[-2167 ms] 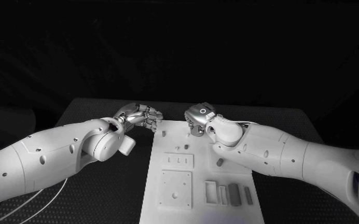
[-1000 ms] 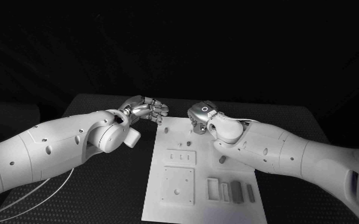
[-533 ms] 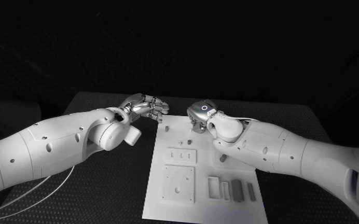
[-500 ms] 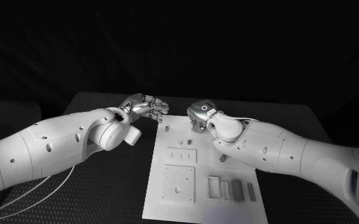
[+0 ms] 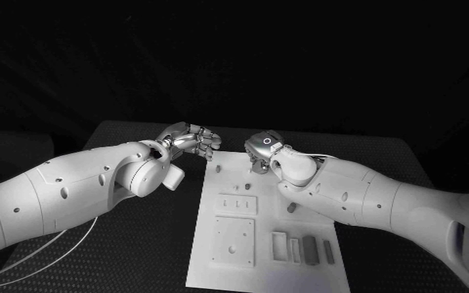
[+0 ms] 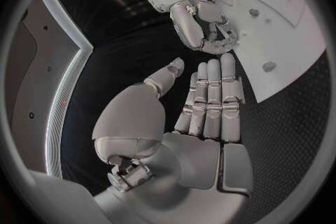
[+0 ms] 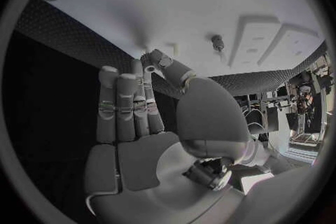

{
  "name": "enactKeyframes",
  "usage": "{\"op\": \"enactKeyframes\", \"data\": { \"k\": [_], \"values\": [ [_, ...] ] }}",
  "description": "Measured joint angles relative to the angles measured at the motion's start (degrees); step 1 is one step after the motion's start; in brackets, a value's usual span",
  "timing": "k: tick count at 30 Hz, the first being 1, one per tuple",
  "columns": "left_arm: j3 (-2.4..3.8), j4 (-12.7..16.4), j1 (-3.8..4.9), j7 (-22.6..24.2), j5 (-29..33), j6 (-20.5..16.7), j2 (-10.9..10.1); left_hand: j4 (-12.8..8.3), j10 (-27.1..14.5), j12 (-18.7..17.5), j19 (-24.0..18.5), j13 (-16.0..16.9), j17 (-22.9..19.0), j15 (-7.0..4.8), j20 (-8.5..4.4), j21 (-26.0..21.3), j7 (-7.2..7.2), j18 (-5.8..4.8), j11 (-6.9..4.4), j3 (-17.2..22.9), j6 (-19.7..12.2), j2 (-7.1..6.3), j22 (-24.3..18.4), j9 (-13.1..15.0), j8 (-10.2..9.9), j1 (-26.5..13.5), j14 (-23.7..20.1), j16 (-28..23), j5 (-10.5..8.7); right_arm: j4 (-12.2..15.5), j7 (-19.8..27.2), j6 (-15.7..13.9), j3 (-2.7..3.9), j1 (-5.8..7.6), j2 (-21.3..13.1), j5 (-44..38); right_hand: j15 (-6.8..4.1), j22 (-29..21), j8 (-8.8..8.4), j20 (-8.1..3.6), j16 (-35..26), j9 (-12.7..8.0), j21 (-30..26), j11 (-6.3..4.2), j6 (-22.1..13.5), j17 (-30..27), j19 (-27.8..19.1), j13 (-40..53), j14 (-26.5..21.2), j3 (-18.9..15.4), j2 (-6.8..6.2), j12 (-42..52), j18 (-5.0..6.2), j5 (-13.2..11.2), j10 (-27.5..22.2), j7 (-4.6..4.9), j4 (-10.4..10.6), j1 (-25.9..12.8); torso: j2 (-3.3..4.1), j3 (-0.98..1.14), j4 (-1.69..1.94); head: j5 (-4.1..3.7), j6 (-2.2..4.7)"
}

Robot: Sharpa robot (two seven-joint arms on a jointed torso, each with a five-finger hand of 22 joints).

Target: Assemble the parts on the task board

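A black bench with a finely textured top carries everything, and pale cables curve across its near-left part.

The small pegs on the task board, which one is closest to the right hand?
The peg near the board's far edge, level with the right hand. The peg by the board's middle and the peg beside the right forearm lie nearer the robot.

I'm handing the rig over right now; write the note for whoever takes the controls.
Left hand: holds nothing, fingers straight, beside the far left corner of the white task board.
Right hand: over the board's far edge; thumb and a fingertip meet at the surface, whether on a part I cannot tell.
Small grey pegs stand mid-board; grey bars lie beside the near slots.
Done: unclear. Left: the remaining parts.
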Motion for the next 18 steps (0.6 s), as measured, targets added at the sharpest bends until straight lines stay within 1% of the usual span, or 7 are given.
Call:
{"op": "enactKeyframes", "data": {
  "k": [11, 12, 13, 14, 15, 16, 18],
  "values": [
    [0.0, 0.0, 0.13, -0.1, 0.0, 0.0, 0.0, 0.0, 0.0, 0.0, 0.1, 0.1, 0.1, 0.0, 0.08, 0.0, 0.0, 0.0, 0.0, 0.0, 0.0, 0.0, 0.0, 0.0, 0.0, 0.0, 0.0, 0.0, 0.0, -1.1, 0.3, 0.0, 0.0, 0.01, 0.7, 0.6, 0.08, 0.0, -0.16, 0.02, 0.0, 0.0, 0.0, 0.0, 0.0, -0.2, 0.0, 0.0, 0.1, 0.0, 0.0, 0.0, 0.0, 0.0, 0.0, -0.01, 0.0, 0.0, 0.05, 0.03, -0.05, 0.09, -0.07],
    [0.0, 0.0, 0.13, -0.1, 0.0, 0.0, 0.0, 0.0, 0.0, 0.0, 0.1, 0.1, 0.1, 0.0, 0.08, 0.0, 0.0, 0.0, 0.0, 0.0, 0.0, 0.0, 0.0, 0.0, -0.1, 0.0, 0.0, 0.0, 0.0, -1.2, 0.4, 0.0, 0.0, 0.01, 0.7, 0.7, 0.05, 0.0, -0.17, 0.01, 0.0, 0.0, 0.0, 0.0, 0.0, -0.4, 0.0, 0.0, 0.0, 0.1, 0.0, 0.0, 0.0, 0.0, 0.0, 0.01, -0.1, 0.0, 0.05, 0.03, -0.05, 0.09, -0.07],
    [0.0, 0.0, 0.14, -0.1, 0.0, 0.0, 0.0, 0.0, 0.0, 0.0, 0.1, 0.1, 0.1, 0.0, 0.08, 0.0, 0.0, 0.01, 0.0, 0.0, 0.0, 0.0, 0.0, 0.0, -0.2, 0.0, 0.0, 0.0, 0.0, -1.4, 0.5, 0.0, -0.02, 0.01, 0.8, 0.9, 0.15, 0.0, -0.51, -0.02, 0.0, 0.0, 0.2, 0.02, -0.3, -0.5, -0.1, 0.0, -0.2, 0.6, 0.0, -0.4, 0.0, 0.0, 0.0, 0.25, 0.1, 0.0, 0.05, 0.03, -0.05, 0.09, -0.09],
    [0.0, 0.0, 0.14, -0.1, 0.0, 0.0, 0.0, 0.0, 0.0, 0.0, 0.1, 0.1, 0.1, 0.0, 0.08, 0.0, 0.0, 0.01, 0.0, 0.0, 0.0, 0.0, 0.0, 0.0, -0.2, 0.0, 0.0, 0.0, 0.0, -1.5, 0.6, 0.0, -0.03, -0.01, 0.9, 1.1, 0.29, 0.0, -0.76, -0.02, 0.0, 0.4, 0.3, 0.25, -0.6, -0.7, -0.4, 0.0, -0.4, 0.6, 0.0, -0.7, 0.0, -0.1, -0.3, 0.53, 0.1, 0.0, 0.05, 0.03, -0.05, 0.09, -0.11],
    [0.0, 0.0, 0.14, -0.1, 0.0, 0.0, -0.1, 0.0, 0.0, 0.0, 0.1, 0.1, 0.1, 0.0, 0.08, 0.0, 0.0, 0.01, 0.0, 0.0, 0.0, 0.0, 0.0, 0.0, -0.2, 0.0, 0.0, 0.0, 0.0, -1.6, 0.7, 0.0, -0.05, -0.02, 0.9, 1.2, 0.47, 0.0, -1.07, 0.05, 0.0, 1.1, 0.3, 0.72, -1.4, -0.9, -0.8, 0.0, -0.7, 1.1, 0.0, -1.1, 0.0, -0.1, -0.8, 0.73, 0.6, 0.0, 0.05, 0.04, -0.05, 0.12, -0.13],
    [0.0, 0.0, 0.14, -0.1, 0.0, 0.0, -0.1, 0.0, 0.0, 0.0, 0.1, 0.1, 0.1, 0.0, 0.08, 0.0, 0.0, 0.01, 0.0, 0.0, 0.0, 0.0, 0.0, 0.0, -0.2, 0.0, 0.0, 0.0, 0.0, -1.7, 0.9, 0.1, -0.07, -0.06, 0.9, 1.5, 0.72, 0.0, -1.66, 0.03, 0.0, 1.3, 0.3, 1.17, -2.4, -1.0, -1.1, 0.0, -1.0, 1.3, 0.0, -1.6, -0.01, -0.1, -1.9, 1.18, 0.8, 0.0, 0.05, 0.04, -0.05, 0.13, -0.15],
    [0.0, 0.0, 0.15, -0.1, 0.0, 0.0, -0.1, 0.0, 0.0, 0.0, 0.1, 0.1, 0.1, 0.0, 0.08, 0.0, 0.0, 0.01, 0.0, 0.0, 0.0, 0.0, 0.0, 0.0, -0.2, 0.0, 0.0, 0.0, 0.0, -1.9, 1.1, 0.1, -0.09, -0.09, 0.9, 1.9, 1.21, 0.0, -2.4, 0.09, 0.1, 1.4, 0.3, 1.72, -3.7, -1.2, -1.3, -0.4, -1.2, 1.5, -0.19, -2.2, -0.01, -0.1, -3.6, 1.67, 0.8, 0.2, 0.05, 0.04, -0.07, 0.14, -0.17]
  ]
}}
